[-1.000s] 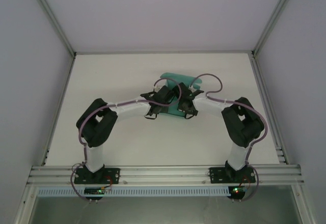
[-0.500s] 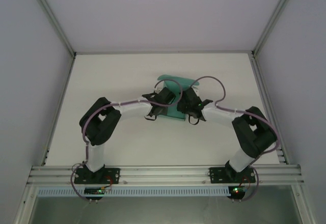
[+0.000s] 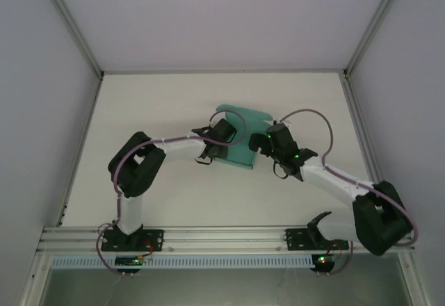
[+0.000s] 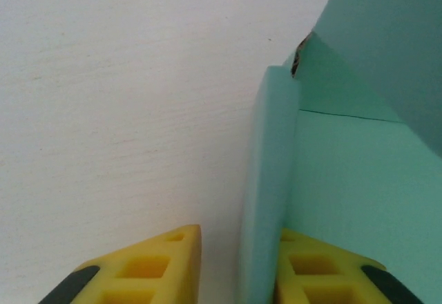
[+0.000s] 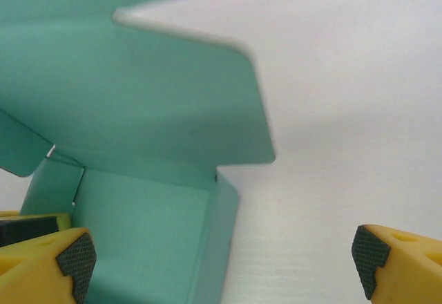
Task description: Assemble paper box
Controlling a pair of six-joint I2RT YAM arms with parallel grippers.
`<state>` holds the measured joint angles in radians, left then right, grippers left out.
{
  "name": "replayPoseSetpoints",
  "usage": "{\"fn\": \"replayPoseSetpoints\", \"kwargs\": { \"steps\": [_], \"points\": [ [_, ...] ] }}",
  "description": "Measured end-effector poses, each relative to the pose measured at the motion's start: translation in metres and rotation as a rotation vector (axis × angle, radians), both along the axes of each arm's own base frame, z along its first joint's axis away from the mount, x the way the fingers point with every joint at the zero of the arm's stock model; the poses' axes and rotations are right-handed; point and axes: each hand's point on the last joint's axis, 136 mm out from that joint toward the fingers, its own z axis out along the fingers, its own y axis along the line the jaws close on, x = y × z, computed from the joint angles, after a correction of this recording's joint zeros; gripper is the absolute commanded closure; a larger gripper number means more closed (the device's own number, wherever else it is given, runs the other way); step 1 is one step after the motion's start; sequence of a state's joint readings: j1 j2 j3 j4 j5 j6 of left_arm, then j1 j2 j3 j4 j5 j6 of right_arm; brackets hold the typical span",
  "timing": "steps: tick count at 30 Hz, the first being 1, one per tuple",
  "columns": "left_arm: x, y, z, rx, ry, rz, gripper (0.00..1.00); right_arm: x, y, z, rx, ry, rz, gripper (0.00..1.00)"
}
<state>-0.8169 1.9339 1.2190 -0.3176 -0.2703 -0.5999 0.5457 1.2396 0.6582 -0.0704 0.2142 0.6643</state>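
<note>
The teal paper box [image 3: 241, 151] lies partly folded at mid table, walls raised and its lid flap [image 3: 243, 112] leaning back. My left gripper [image 3: 221, 145] straddles the box's left wall [image 4: 266, 179]: one yellow finger [image 4: 148, 266] stands outside with a gap to the wall, the other sits inside against it. My right gripper [image 3: 263, 145] hangs just off the box's right side, jaws wide open. In the right wrist view the right wall [image 5: 219, 242] stands free between its far-apart fingertips [image 5: 74, 259], and the lid flap [image 5: 152, 97] rises behind.
The white table [image 3: 160, 104] is enclosed by pale side walls and aluminium posts [image 3: 69, 24]. A metal rail [image 3: 222, 236] carrying both arm bases runs along the near edge. The right arm's elbow [image 3: 379, 215] sits low at the right.
My right gripper opened wide and drew back rightward off the box, its elbow swinging down to the right. The left gripper's jaws loosened around the left wall. The lid flap still leans back.
</note>
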Motion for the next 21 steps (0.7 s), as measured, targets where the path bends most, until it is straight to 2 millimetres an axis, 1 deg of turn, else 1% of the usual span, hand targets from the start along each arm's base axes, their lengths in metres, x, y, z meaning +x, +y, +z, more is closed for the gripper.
{"fn": "replayPoseSetpoints", "kwargs": {
  "steps": [2, 5, 7, 10, 13, 17, 19, 21],
  "points": [
    [-0.001, -0.001, 0.000, -0.003, 0.007, -0.008, 0.54, -0.003, -0.009, 0.005, 0.013, -0.021, -0.016, 0.01],
    [-0.003, -0.001, 0.000, -0.001, 0.013, -0.020, 0.43, -0.008, -0.020, 0.012, 0.029, -0.051, -0.035, 0.01],
    [-0.004, -0.002, 0.003, -0.004, 0.013, -0.031, 0.40, -0.010, -0.025, 0.014, 0.033, -0.065, -0.040, 0.01],
    [-0.006, -0.006, 0.013, -0.029, 0.011, -0.059, 0.30, -0.012, -0.030, 0.014, 0.038, -0.074, -0.042, 0.01],
    [-0.008, -0.010, 0.022, -0.051, 0.007, -0.087, 0.27, -0.014, -0.032, 0.010, 0.037, -0.068, -0.039, 0.01],
    [-0.007, -0.010, 0.029, -0.049, -0.005, -0.106, 0.25, -0.015, -0.033, 0.007, 0.042, -0.058, -0.030, 0.01],
    [-0.005, -0.009, 0.031, -0.044, -0.006, -0.112, 0.21, -0.015, -0.033, 0.006, 0.044, -0.056, -0.029, 0.01],
    [-0.005, -0.009, 0.033, -0.037, -0.002, -0.125, 0.15, -0.014, -0.034, 0.006, 0.046, -0.056, -0.028, 0.01]
  ]
}}
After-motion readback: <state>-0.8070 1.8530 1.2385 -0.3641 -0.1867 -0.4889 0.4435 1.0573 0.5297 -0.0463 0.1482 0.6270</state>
